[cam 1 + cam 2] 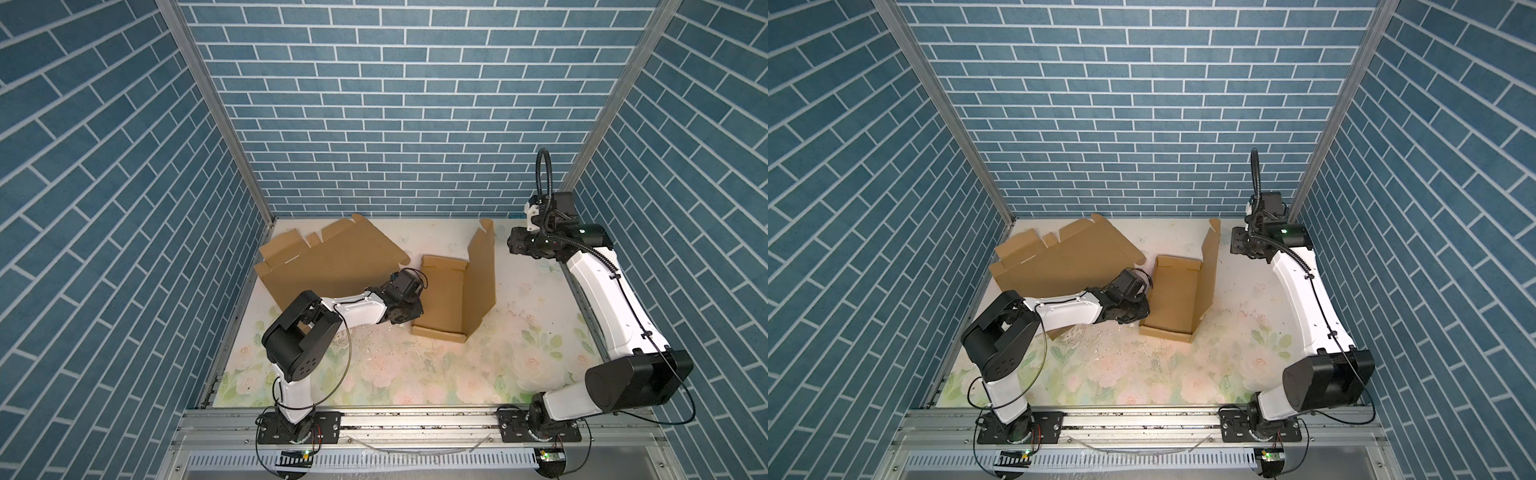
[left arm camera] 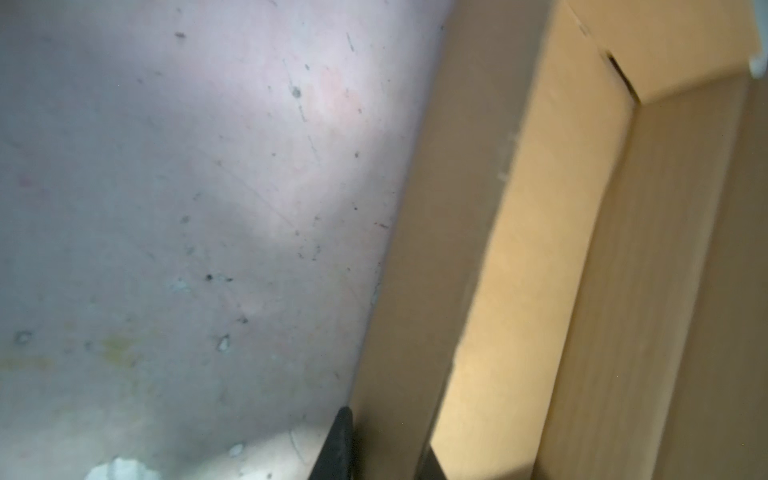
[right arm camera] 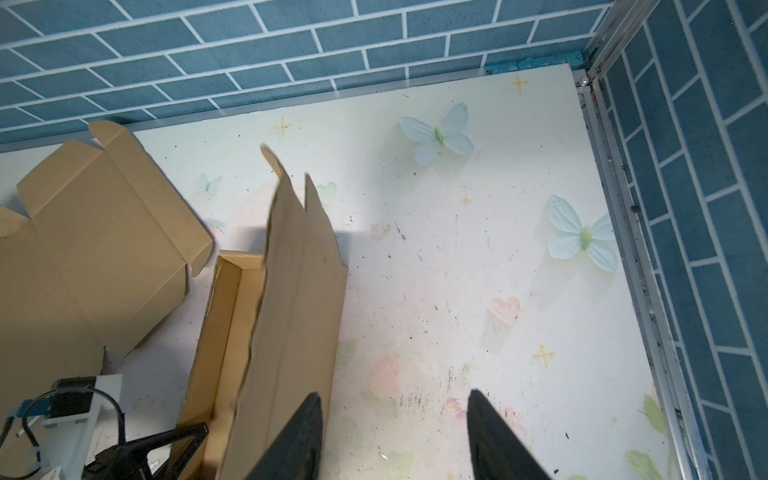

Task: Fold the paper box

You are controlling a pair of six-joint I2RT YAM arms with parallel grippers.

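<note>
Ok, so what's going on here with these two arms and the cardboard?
The left end effector straddles the left wall of the half-formed paper box mid-table; whether it's clamped is unclear. The box's tall right flap stands up. The right end effector is open and empty near the back right corner. An unfolded cardboard blank sits at back left.

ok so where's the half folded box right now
In both top views the half folded box sits mid-scene, the left end effector at its left wall and the flat cardboard sheet further left, toward the back.
</note>
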